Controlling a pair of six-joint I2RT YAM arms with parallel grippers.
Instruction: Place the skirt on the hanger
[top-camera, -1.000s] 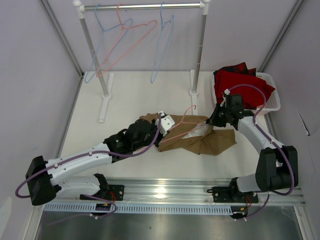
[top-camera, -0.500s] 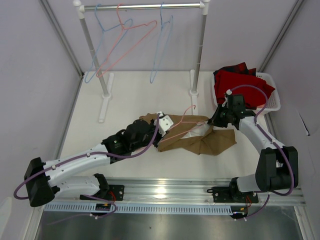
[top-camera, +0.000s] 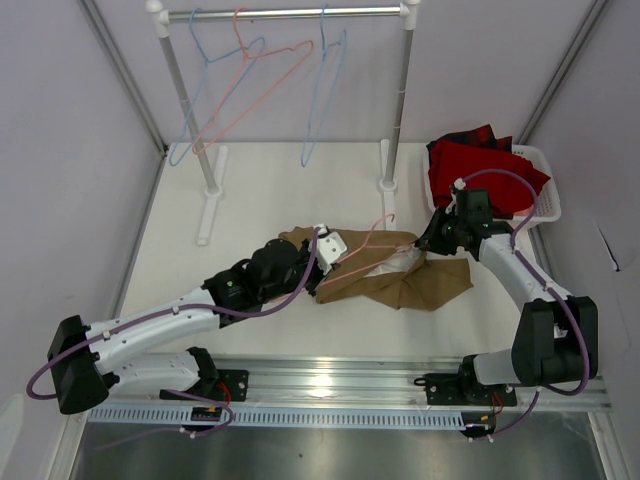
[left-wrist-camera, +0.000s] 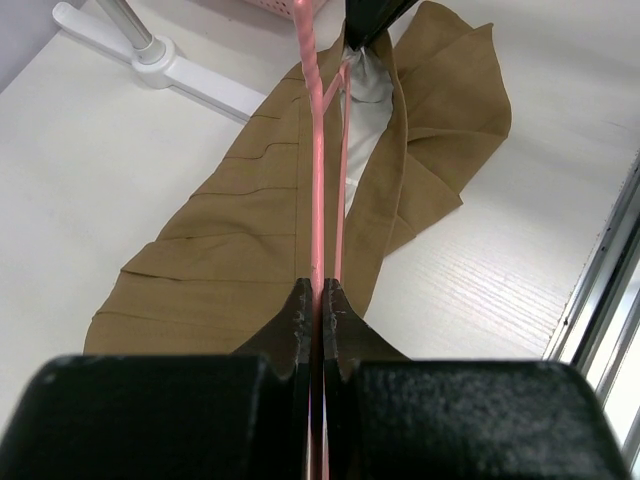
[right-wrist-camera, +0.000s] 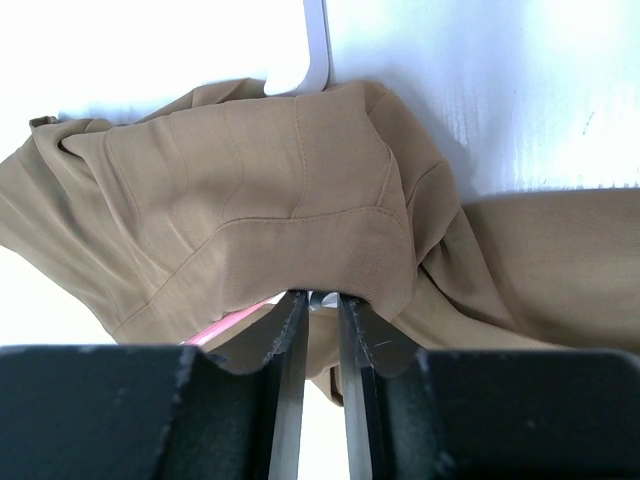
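The left fingers (left-wrist-camera: 300, 325) are pressing fully together on the hanger (left-wrist-camera: 315, 200). Its pink wire is running out from between their tips and straight ahead across the skirt (left-wrist-camera: 240, 230). The skirt is lying flat on the desk (left-wrist-camera: 90, 180) just beyond and below those tips. Its pleated tan cloth is spreading off to their left and a narrower flap to their right, with the pale lining showing near the far end of the wire. A second strand of the hanger is running just right of the first, reaching toward the dark tips of the other arm at the far end of the cloth. The white foot of the rack (left-wrist-camera: 190, 75) is sitting farther out, ahead and left of the fingers.

The right fingers (right-wrist-camera: 290, 330) are standing a little apart, with a narrow pale gap showing between them. A stitched fold of the skirt is bunching right over their tips and rising ahead of them. I can't tell whether any cloth is caught between them. A short stretch of pink wire is peeking out under the cloth, just left of the left-hand tip.

From above, the skirt is lying between the two sets of fingers. The red garment (top-camera: 480, 165) is sitting in its white basket (top-camera: 548, 205) behind the right ones.
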